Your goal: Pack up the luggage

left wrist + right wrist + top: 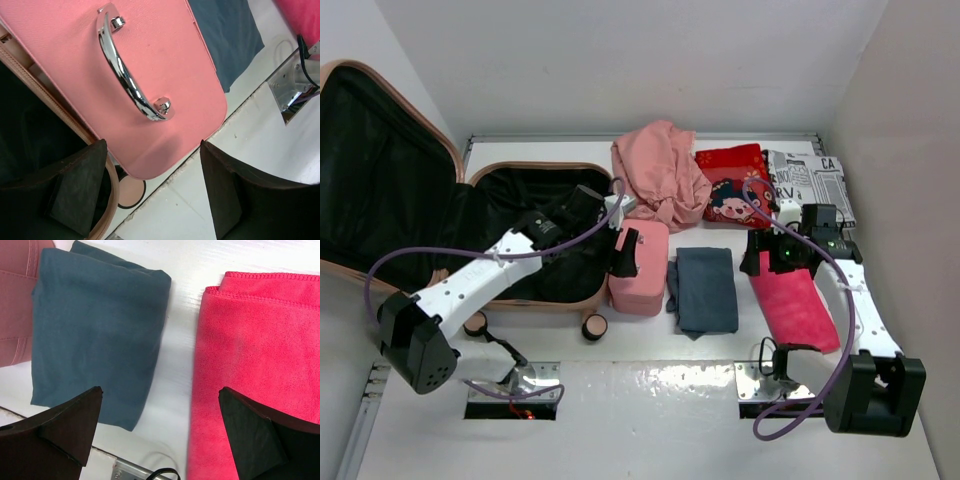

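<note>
The luggage [525, 235] lies open at the left, its black-lined lid [380, 160] propped against the wall. In the left wrist view its peach rim [113, 195] and a wheel [131, 192] show. A small pink box [642, 272] with a chrome handle [127, 75] stands against the luggage's right side. My left gripper [627, 254] hangs open over the box's near corner [152, 150], one finger on each side and neither touching it. My right gripper [775, 265] is open and empty above the gap [160, 395] between a folded blue-grey cloth [95, 330] and a red towel [260, 360].
A pink garment [660, 175], a red printed item [735, 185] and a black-and-white printed item [810, 180] lie along the back. The blue-grey cloth [705, 290] and red towel [798, 300] sit mid-table. Walls close in on the left, back and right.
</note>
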Robot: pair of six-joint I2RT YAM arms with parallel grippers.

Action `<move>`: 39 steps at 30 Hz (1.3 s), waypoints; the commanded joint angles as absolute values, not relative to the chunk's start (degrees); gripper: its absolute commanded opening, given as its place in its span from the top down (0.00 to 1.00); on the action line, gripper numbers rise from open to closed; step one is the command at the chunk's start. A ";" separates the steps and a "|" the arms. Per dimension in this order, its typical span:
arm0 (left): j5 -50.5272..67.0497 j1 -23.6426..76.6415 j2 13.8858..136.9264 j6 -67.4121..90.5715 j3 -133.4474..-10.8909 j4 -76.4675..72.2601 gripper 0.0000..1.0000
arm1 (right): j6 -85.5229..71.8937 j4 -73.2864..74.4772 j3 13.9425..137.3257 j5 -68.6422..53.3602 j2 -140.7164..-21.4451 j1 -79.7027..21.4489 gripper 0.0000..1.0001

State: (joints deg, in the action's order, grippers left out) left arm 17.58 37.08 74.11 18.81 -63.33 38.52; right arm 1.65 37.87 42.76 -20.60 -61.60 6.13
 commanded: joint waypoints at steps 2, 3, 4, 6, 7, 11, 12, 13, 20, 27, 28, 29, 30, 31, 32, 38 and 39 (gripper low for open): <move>17.06 38.06 75.23 21.18 -65.21 36.91 0.21 | 3.08 37.88 43.59 -21.27 -61.26 6.06 0.01; 16.53 38.06 76.80 21.18 -65.74 36.39 0.19 | 3.08 38.14 43.68 -21.27 -61.35 6.06 0.01; 16.52 38.06 77.51 21.18 -65.74 36.39 0.17 | 3.25 38.06 43.59 -21.44 -61.35 6.06 0.01; 15.91 38.06 79.09 21.18 -67.84 36.39 0.17 | 3.34 38.41 43.77 -21.45 -61.26 6.06 0.01; 15.91 38.58 80.58 21.18 -68.72 36.39 0.17 | 3.77 38.41 43.77 -21.45 -61.26 6.06 0.01; 15.91 39.73 82.97 21.18 -73.29 35.86 0.17 | 4.30 38.85 43.77 -21.36 -61.26 6.06 0.01; 15.91 40.42 83.75 21.18 -73.91 35.86 0.19 | 4.31 38.85 43.60 -21.27 -61.35 5.89 0.01; 15.91 40.95 83.76 21.18 -74.61 35.86 0.19 | 4.22 39.20 43.42 -21.27 -61.43 6.06 0.01; 14.68 41.48 84.81 21.18 -73.48 35.86 0.26 | 4.39 40.34 43.16 -21.27 -62.23 5.89 0.01; 10.82 42.53 88.32 20.39 -72.95 35.86 0.38 | 4.40 40.60 44.03 -22.76 -61.96 5.80 0.11; 8.81 42.54 88.33 19.78 -73.47 35.86 0.40 | 4.48 40.52 44.12 -22.50 -61.88 5.80 0.14; 7.31 42.54 88.33 19.78 -73.48 35.86 0.42 | 4.66 40.78 44.12 -22.59 -61.79 5.71 0.15; 4.86 42.54 88.33 19.78 -74.17 35.86 0.46 | 4.75 40.69 44.21 -22.76 -61.79 5.80 0.17; 4.83 42.54 88.33 19.78 -74.18 35.86 0.49 | 4.75 40.69 44.21 -23.11 -61.79 5.80 0.19; 4.05 42.54 88.33 19.78 -75.14 35.86 0.53 | 4.83 40.61 44.03 -23.12 -61.61 5.80 0.21; 7.28 42.54 88.33 17.93 -79.88 35.86 0.92 | 4.75 39.90 43.24 -23.91 -61.52 5.80 0.27; 7.90 43.15 88.33 17.32 -80.76 35.86 0.95 | 4.83 40.08 43.24 -23.99 -61.26 5.63 0.27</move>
State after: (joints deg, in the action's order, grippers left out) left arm 8.03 42.39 89.14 20.99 -76.20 37.95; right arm 4.10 40.84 42.76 -22.41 -62.24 6.11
